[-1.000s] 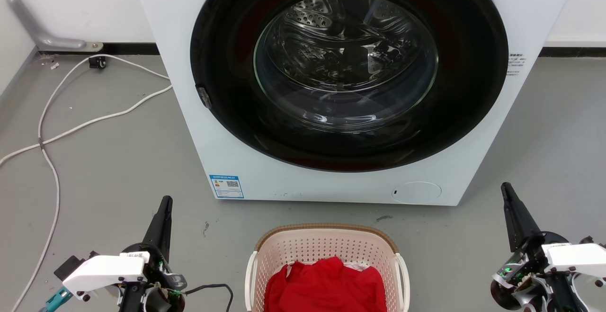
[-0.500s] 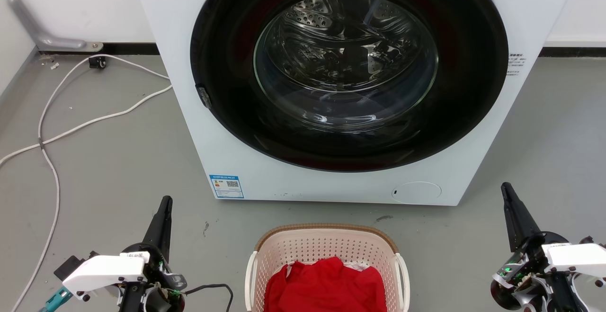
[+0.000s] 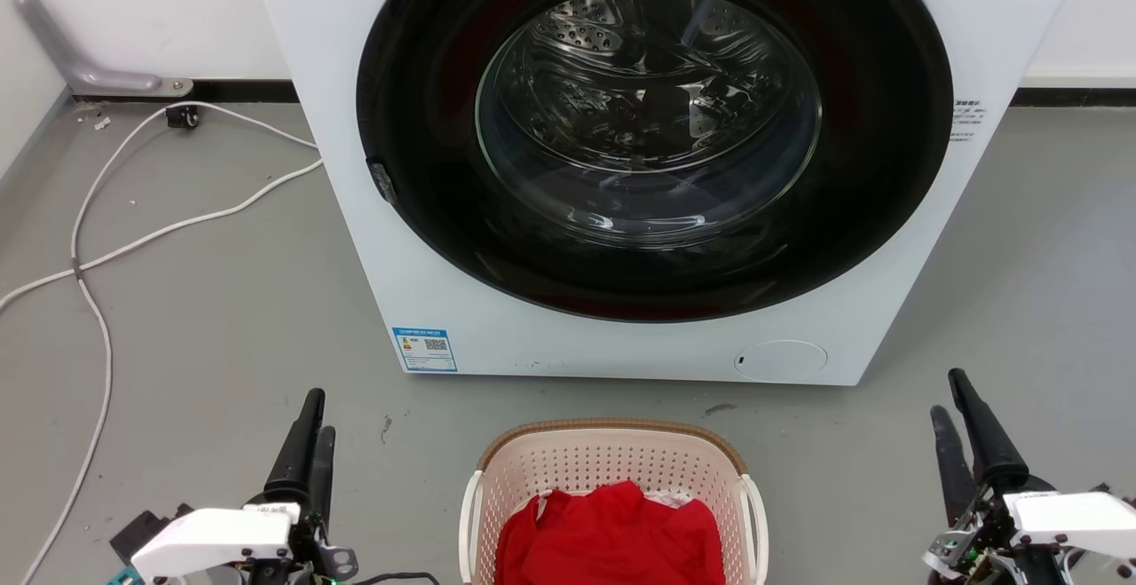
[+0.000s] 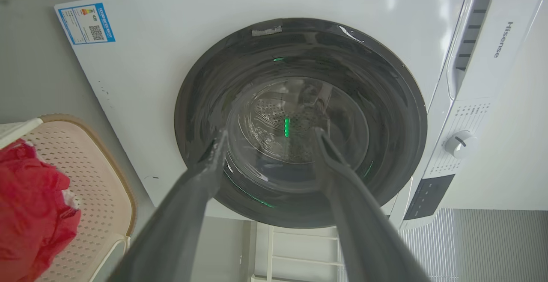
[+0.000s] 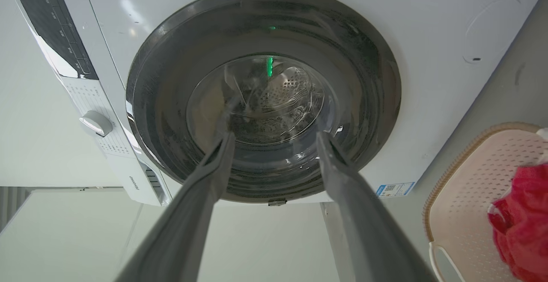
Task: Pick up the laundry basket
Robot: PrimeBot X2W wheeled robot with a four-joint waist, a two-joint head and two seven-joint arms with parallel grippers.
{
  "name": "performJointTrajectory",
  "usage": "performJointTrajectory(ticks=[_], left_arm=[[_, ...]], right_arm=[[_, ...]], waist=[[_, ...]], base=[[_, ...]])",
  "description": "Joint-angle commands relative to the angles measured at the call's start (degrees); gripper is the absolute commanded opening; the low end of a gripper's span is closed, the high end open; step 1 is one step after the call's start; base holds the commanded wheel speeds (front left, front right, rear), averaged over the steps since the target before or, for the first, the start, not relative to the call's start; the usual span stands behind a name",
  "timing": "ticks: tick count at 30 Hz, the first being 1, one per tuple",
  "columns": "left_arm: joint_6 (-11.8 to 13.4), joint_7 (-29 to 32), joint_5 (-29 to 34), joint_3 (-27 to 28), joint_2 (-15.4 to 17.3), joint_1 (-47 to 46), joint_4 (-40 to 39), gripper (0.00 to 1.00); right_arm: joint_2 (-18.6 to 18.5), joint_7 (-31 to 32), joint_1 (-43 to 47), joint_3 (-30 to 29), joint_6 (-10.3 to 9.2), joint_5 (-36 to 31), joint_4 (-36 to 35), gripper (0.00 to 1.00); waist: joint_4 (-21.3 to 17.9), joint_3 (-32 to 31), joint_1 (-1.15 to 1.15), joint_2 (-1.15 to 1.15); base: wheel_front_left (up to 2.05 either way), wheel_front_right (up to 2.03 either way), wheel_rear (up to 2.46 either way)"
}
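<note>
While laundry basket [image 3: 612, 461] sits on floor [image 3: 222, 319] just before washing machine [image 3: 399, 239], red cloth [image 3: 612, 536] inside | left gripper [image 3: 319, 414] released, jaws spread, well left of basket | right gripper [image 3: 947, 394] released, jaws spread, well right of basket

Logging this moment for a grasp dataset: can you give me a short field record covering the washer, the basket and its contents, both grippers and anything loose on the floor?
washer: washing machine, round door looks shut
basket: laundry basket on the floor before the washing machine, not held
contents: red cloth
left gripper: left gripper open, empty, left of the basket, apart from it
right gripper: right gripper open, empty, right of the basket, apart from it
loose: white cable at far left
</note>
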Motion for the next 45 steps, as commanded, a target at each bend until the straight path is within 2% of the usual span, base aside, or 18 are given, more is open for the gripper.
performJointTrajectory(ticks=[1,5,9,11,12,13,15,20,45], left_arm=[[0.44,-0.95,3.84,-0.46,0.17,-0.92,-2.19,1.00],[1.45,-2.05,9.33,-1.46,0.19,-0.74,-3.60,1.00],[2.29,-2.84,13.26,-2.20,0.20,-0.57,-4.48,1.00],[3.01,-3.60,16.79,-2.87,0.21,-0.41,-5.11,1.00],[3.01,-3.60,16.79,-2.87,0.21,-0.41,-5.11,1.00],[3.37,-4.09,19.08,-3.27,0.21,-0.33,-5.43,1.00],[3.50,-4.34,20.20,-3.48,0.22,-0.28,-5.56,1.00],[4.35,-5.76,26.34,-4.58,0.23,0.07,-6.22,1.00],[7.35,-10.55,45.23,-7.49,0.30,1.49,-9.24,1.00]], right_arm=[[-0.16,-0.95,-0.58,-0.29,0.01,-3.77,-2.20,1.00],[-0.16,-2.06,-0.17,0.08,0.01,-10.95,-4.24,1.00],[-0.16,-2.85,0.20,0.50,0.01,-15.47,-5.47,1.00],[-0.17,-3.63,0.62,1.07,0.01,-20.07,-6.45,1.00],[-0.17,-3.63,0.62,1.07,0.01,-20.07,-6.45,1.00],[-0.17,-4.13,0.91,1.45,0.01,-23.05,-7.00,1.00],[-0.17,-4.37,1.05,1.61,0.01,-24.43,-7.22,1.00],[-0.17,-5.80,1.83,2.36,0.01,-32.66,-8.11,1.00],[-0.19,-10.66,4.13,3.19,0.01,-54.84,-12.98,1.00]], waist=[[-0.02,0.05,0.00,0.00],[-0.05,0.13,0.00,0.00],[-0.08,0.19,0.00,0.00],[-0.08,0.25,0.00,0.00],[-0.08,0.25,0.00,0.00],[-0.08,0.30,0.00,0.00],[-0.09,0.31,0.00,0.00],[-0.12,0.41,0.00,0.00],[-0.16,0.67,0.00,0.00]], base=[[0.00,0.00,0.00],[0.00,0.00,0.00],[0.00,0.00,0.00],[0.00,0.00,0.00],[0.00,0.00,0.00],[0.00,0.00,0.00],[0.00,0.00,0.00],[0.00,0.00,0.00],[0.00,0.00,0.00]])
